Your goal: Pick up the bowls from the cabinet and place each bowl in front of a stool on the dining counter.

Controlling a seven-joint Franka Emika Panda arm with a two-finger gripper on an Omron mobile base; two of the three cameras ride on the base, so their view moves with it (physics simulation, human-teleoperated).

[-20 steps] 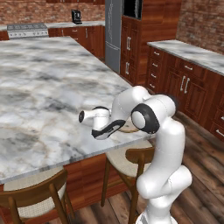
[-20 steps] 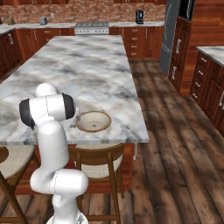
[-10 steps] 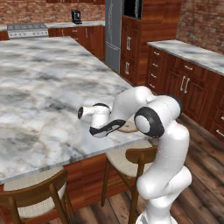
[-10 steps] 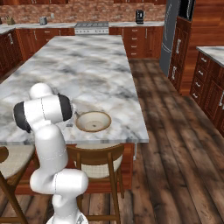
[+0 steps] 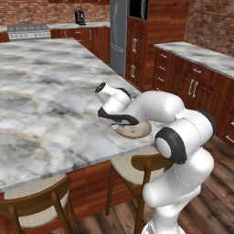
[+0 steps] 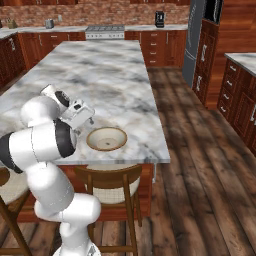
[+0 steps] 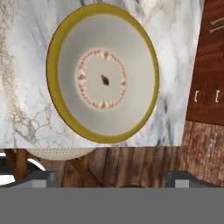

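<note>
A wide cream bowl [image 5: 135,131] [image 6: 106,138] [image 7: 103,72] with a yellowish rim rests on the marble dining counter [image 5: 45,91] [image 6: 110,70] [image 7: 22,87], close to its near edge. A stool [image 5: 130,168] [image 6: 107,176] [image 7: 54,152] stands right below that edge, in line with the bowl. My gripper [image 5: 119,119] [image 6: 86,120] [image 7: 111,181] hovers just above the bowl, open, with nothing between its fingers. The cabinet is out of view.
A second stool [image 5: 36,201] [image 6: 7,185] stands further along the counter's near side. Lower drawer units [image 5: 196,87] [image 6: 237,100] line the far side of the wooden floor aisle. A stove [image 5: 27,31] [image 6: 105,31] and fridge [image 5: 119,32] stand at the back.
The jaws have opened wide and let go of the bowl, which now sits on the counter. The hand has risen slightly and the arm's elbow has swung.
</note>
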